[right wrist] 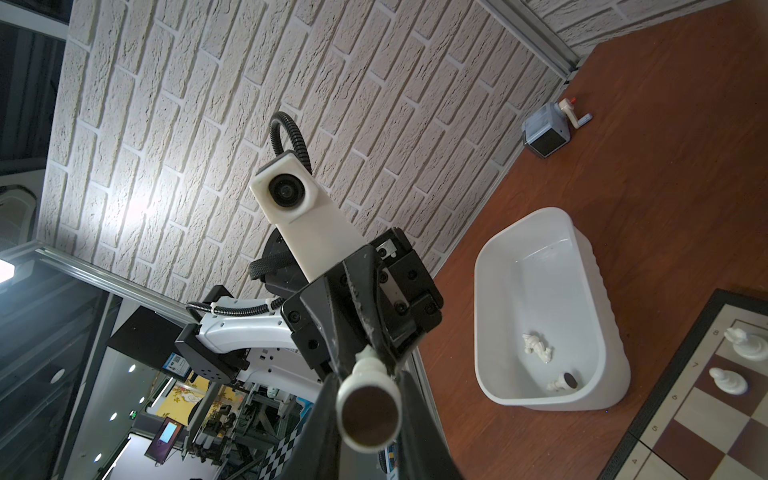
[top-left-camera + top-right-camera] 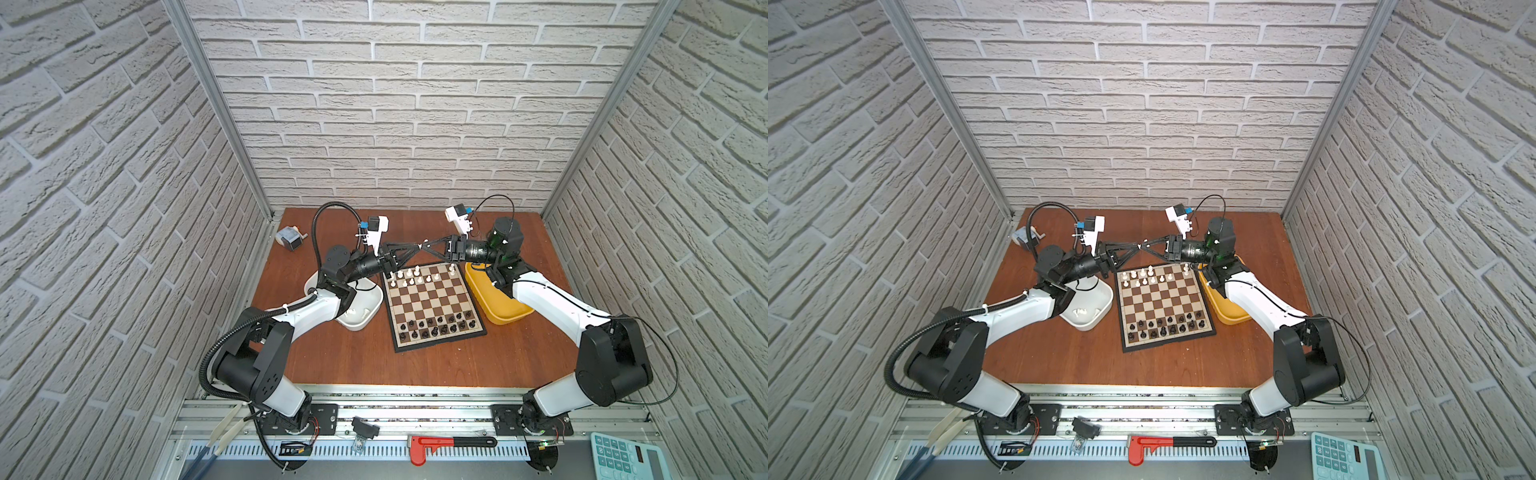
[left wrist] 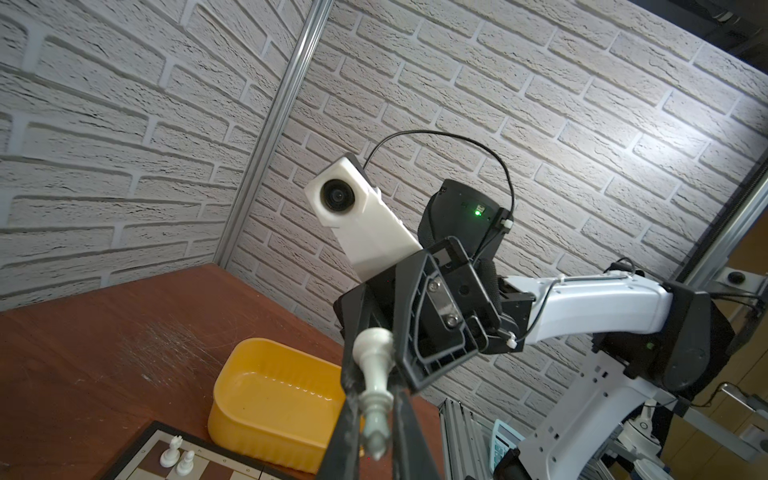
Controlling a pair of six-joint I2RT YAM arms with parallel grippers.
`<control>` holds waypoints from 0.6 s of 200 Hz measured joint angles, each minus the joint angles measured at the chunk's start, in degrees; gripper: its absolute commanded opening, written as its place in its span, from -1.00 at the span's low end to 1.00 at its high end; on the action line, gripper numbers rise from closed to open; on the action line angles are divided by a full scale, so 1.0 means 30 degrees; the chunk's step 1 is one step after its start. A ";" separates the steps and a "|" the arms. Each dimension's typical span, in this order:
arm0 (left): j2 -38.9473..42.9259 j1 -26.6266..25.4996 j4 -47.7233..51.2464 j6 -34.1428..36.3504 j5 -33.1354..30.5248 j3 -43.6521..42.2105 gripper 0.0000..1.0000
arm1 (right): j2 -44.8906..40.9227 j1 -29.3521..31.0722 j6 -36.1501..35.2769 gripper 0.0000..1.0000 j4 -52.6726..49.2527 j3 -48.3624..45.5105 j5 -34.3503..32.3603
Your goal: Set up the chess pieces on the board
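Your left jaws are closed on the head end of a white chess piece (image 3: 375,380). Your right jaws are closed on the base end of the same piece, and its round brown underside faces the right wrist camera. The two sets of jaws meet tip to tip with the piece bridging them, held in the air clear of the worktop (image 2: 353,357). In both top views the meeting point sits at the far edge of the board (image 2: 434,301); you cannot tell whether it is over that edge or just beyond it.

On the board, white pieces (image 2: 417,271) stand on part of the two far rows and black pieces (image 2: 436,326) on the two near rows. A white tub (image 2: 371,297) sits just left of the board, under the left arm (image 2: 307,309), with two toppled pieces (image 1: 538,348) in it. A yellow tub (image 2: 502,311) sits just right of the board, under the right arm (image 2: 548,299).
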State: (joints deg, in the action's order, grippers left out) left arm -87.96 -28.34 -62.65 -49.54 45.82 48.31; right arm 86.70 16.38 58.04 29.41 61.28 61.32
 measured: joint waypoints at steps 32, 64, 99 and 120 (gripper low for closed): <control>0.0138 -0.0444 0.5275 0.1406 -0.1858 0.1865 -1.00 | -0.0153 -0.0182 -0.3636 0.20 -0.4750 0.1523 -0.2208; 0.1217 -0.0780 1.3959 0.4707 -0.4940 0.4131 -1.00 | -0.1406 -0.0131 -0.8684 0.44 -1.0775 0.3585 -1.0426; 0.0452 -0.1734 2.3882 0.8531 -0.9464 1.0127 -1.00 | -0.3774 -0.0233 -1.1978 0.53 -1.3209 0.3060 -1.7107; -0.1865 -0.2594 2.8297 1.0156 -1.1511 1.4732 -1.00 | -0.4000 -0.0226 -1.3027 0.71 -1.3821 0.2652 -1.9205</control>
State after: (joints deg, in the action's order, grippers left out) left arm -93.56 -36.12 22.24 -19.07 11.29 92.51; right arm 74.70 15.70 18.96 -12.05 69.23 3.70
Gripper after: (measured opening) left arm 0.143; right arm 0.817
